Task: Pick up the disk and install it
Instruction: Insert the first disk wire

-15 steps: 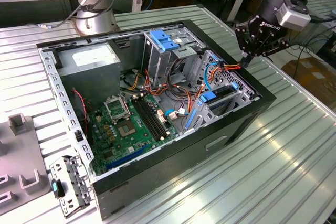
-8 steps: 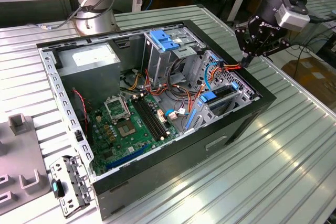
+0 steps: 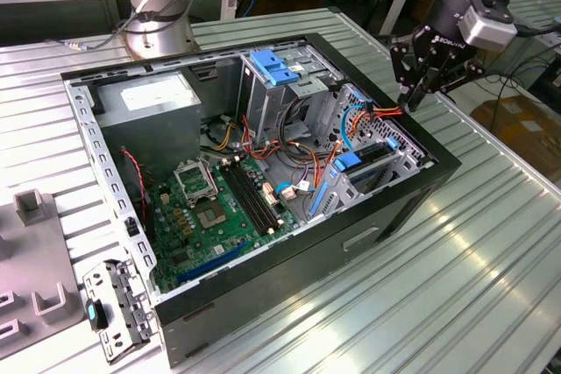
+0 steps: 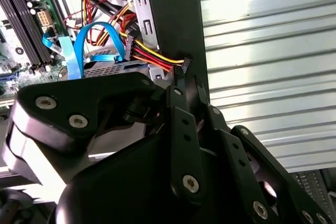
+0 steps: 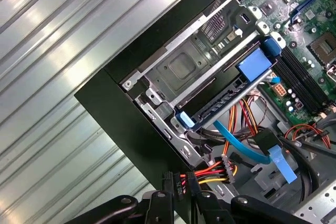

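Note:
The disk (image 3: 372,157) sits edge-on in the drive cage at the corner of the open computer case (image 3: 421,190) on the exterior view's right. Its blue rail and tab (image 5: 254,62) show in the first wrist view, with the slim dark body (image 5: 223,102) under them. My gripper (image 3: 410,104) hangs over the case's black rim just beyond the cage. Its fingers (image 5: 195,187) are part open around a small black power connector (image 5: 181,177) with red, yellow and orange wires (image 4: 149,55) running back into the case. In the second wrist view the gripper's open fingers stand around that connector (image 4: 185,66) at the rim.
A grey power supply box with a white sticker (image 3: 153,98) fills the case's far corner. The green motherboard (image 3: 210,208) lies on its floor. A blue ridged bracket (image 3: 272,67) tops the upper bay. Blue data cables (image 5: 239,142) loop near the connector. Grey fixtures (image 3: 35,212) stand on the slatted table (image 3: 456,286).

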